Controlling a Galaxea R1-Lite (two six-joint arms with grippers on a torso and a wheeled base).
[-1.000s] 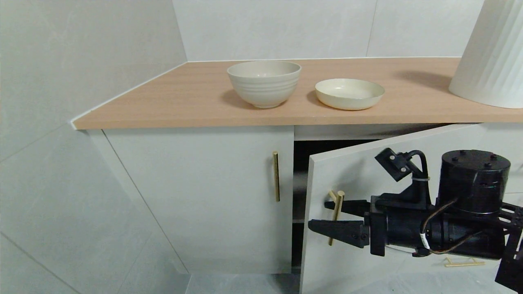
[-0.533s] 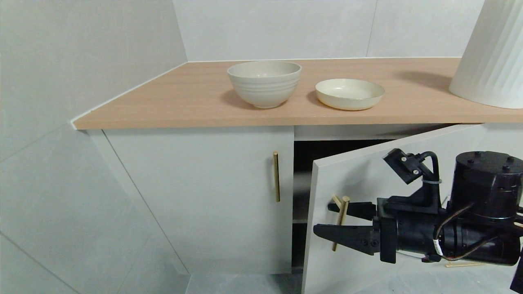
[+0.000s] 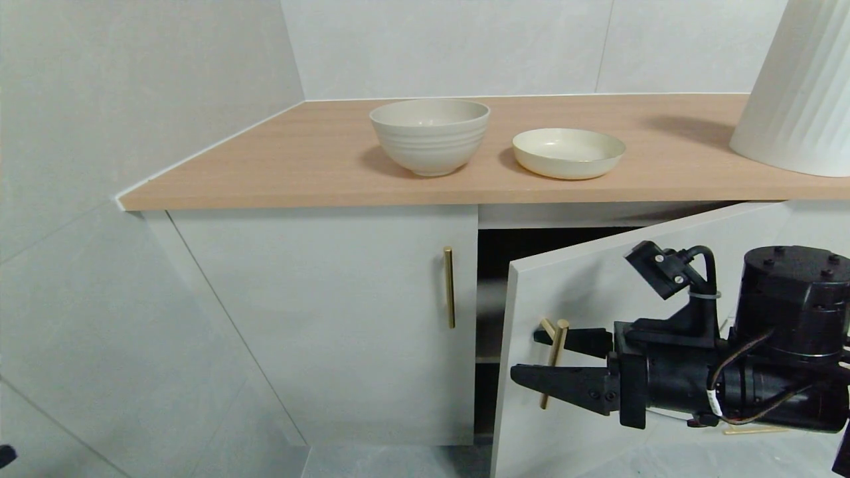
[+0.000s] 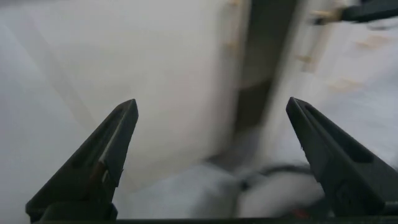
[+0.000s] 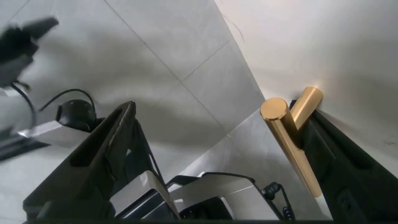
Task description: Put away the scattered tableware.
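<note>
Cabinet-opening step: right tool (image 3: 524, 355) spread astride handle (image 3: 558, 344), gripping nothing; left tool (image 4: 211, 104) spread, empty. Next: pull door (image 3: 597, 279) wider, fetch bowl (image 3: 429, 135).

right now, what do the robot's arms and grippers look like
The right gripper is matte black, with two tapered, pointed fingers fixed by small screws. Behind it sits a black cylindrical housing, a small camera block on a bracket, and looping cables. The left gripper has the same dark wedge-shaped fingers.
</note>
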